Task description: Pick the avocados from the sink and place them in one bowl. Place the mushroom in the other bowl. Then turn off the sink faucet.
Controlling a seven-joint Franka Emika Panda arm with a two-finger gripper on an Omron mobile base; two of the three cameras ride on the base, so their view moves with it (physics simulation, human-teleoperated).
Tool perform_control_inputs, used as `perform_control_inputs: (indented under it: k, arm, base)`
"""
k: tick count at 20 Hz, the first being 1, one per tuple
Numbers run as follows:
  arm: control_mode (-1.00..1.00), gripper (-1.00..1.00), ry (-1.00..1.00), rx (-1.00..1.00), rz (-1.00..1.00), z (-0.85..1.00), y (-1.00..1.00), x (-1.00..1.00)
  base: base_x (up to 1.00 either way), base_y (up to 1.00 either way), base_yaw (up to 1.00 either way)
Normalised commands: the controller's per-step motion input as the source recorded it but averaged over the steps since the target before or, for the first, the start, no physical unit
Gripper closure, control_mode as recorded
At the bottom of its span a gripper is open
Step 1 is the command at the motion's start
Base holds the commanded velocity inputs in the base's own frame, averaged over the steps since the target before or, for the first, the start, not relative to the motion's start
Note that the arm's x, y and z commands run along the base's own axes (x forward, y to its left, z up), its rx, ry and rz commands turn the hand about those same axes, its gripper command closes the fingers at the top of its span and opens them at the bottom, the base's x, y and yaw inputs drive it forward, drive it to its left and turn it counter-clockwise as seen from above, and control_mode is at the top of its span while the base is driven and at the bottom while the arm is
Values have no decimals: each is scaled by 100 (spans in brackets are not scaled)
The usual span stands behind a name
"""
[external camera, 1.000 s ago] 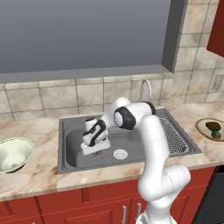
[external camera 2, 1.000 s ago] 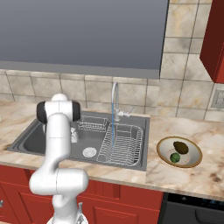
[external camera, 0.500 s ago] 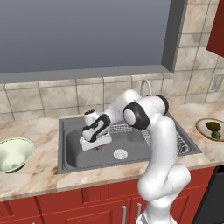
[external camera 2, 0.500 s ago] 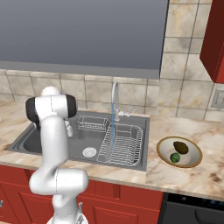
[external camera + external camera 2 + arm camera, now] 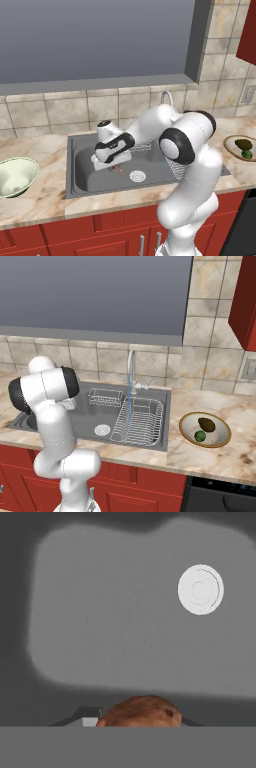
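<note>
The fingers of the gripper [image 5: 116,167] are closed on the mushroom [image 5: 141,712], just above the floor of the sink [image 5: 82,177], beside the white drain [image 5: 137,175]. It seems light, soft and easily crushed; holding the cap gently seems safest.

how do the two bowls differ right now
The tan bowl is shallow and wide with a darker rim; the green-cream bowl is deeper and rounder. The tan bowl holds both avocados, while the green-cream bowl has nothing in it. They sit on the counter at opposite ends of the sink.
</note>
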Motion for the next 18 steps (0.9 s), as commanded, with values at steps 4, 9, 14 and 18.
perform_control_inputs:
  k: [4, 9, 14, 18]
  arm:
    - [-100, 100, -4, 4, 0, 91, 0, -41]
    - [-100, 100, -6, 6, 0, 90, 0, -38]
    - [-100, 100, -4, 7, 0, 73, 0, -42]
    - [-100, 100, -1, 10, 0, 52, 3, -35]
  base:
    - [0, 0, 0]
    - [0, 0, 0]
    - [0, 0, 0]
    - [0, 0, 0]
